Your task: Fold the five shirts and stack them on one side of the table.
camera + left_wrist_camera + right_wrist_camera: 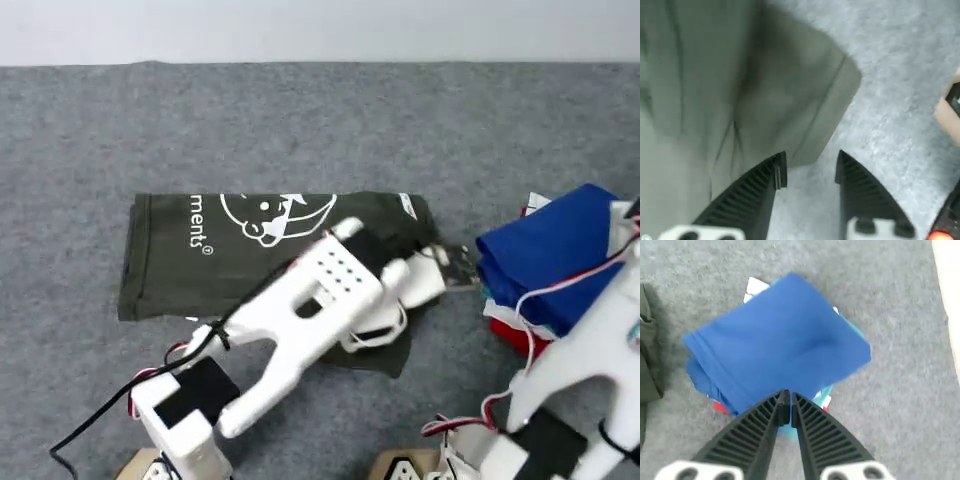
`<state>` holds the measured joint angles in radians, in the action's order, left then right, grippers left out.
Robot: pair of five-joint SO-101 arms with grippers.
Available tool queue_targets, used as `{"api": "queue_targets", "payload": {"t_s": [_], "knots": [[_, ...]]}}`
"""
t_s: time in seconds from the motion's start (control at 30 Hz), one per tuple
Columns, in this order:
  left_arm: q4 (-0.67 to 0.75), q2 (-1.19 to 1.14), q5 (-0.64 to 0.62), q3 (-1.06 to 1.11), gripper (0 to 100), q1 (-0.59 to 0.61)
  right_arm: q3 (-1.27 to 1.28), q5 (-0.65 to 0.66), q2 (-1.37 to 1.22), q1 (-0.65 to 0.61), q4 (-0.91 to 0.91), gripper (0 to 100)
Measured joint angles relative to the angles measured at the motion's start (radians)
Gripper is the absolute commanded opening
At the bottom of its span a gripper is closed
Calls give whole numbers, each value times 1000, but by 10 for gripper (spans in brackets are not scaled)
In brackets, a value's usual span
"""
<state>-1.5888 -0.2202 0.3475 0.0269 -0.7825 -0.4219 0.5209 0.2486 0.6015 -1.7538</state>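
Observation:
A dark green shirt (270, 250) with white print lies partly folded in the middle of the mat. My left gripper (810, 170) is open just past a corner of the green shirt (765, 90), over bare mat, with nothing between its fingers. In the high view the left gripper (442, 263) sits at the shirt's right edge. A folded blue shirt (545, 255) tops a stack at the right; red (515, 335) and white edges peek out beneath. My right gripper (787, 402) is shut and empty, hovering over the near edge of the blue shirt (780, 345).
A grey felt mat (320, 130) covers the table, with open room at the back and far left. Both arm bases stand at the front edge, the left one (185, 410) with a black cable trailing off. The right arm (590, 350) rises beside the stack.

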Motion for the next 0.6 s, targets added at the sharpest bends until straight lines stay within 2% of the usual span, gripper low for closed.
{"api": "queue_targets", "payload": {"t_s": [0.23, 0.5, 0.6], "knots": [[68, -74, 15, 17, 189, -51, 117, 34, 103, 6, 0, 22], [69, -235, 14, -63, 181, -60, 147, 43, 141, 6, 0, 20], [71, -282, 14, -91, 99, -60, 147, 43, 141, 6, 0, 20]]}}
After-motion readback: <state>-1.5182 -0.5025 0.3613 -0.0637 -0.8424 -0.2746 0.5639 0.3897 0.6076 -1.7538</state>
